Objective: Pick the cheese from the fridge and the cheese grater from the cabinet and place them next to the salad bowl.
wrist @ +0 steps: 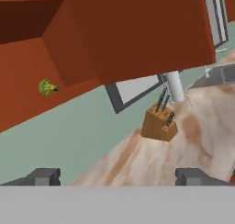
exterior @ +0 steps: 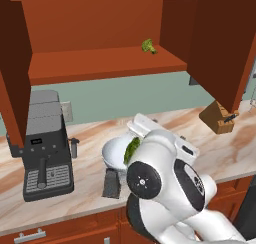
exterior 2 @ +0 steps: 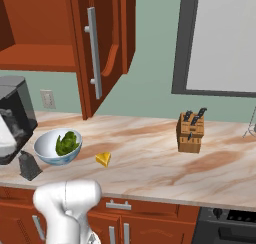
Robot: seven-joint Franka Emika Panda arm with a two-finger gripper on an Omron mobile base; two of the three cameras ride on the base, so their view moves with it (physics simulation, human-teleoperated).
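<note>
On the marbled bench [exterior 2: 150,163], the tapered dark metal grater [exterior 2: 29,166] is standing just beside the round white bowl [exterior 2: 46,148] holding leafy greens, and the yellow cheese [exterior 2: 104,159] wedge is lying near its other side. The end effector [wrist: 121,177] is hanging open and empty, facing a wooden knife block [wrist: 158,123]. The reddish wooden cabinet [exterior: 100,63] is standing open.

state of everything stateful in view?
cabinet: doors open, small green item on shelf
cheese grater: upright on counter, beside salad bowl
salad bowl: on counter, greens inside
cheese: on counter, right of bowl, apart
gripper: jaws open, nothing held
knife block: upright, knives in
</note>
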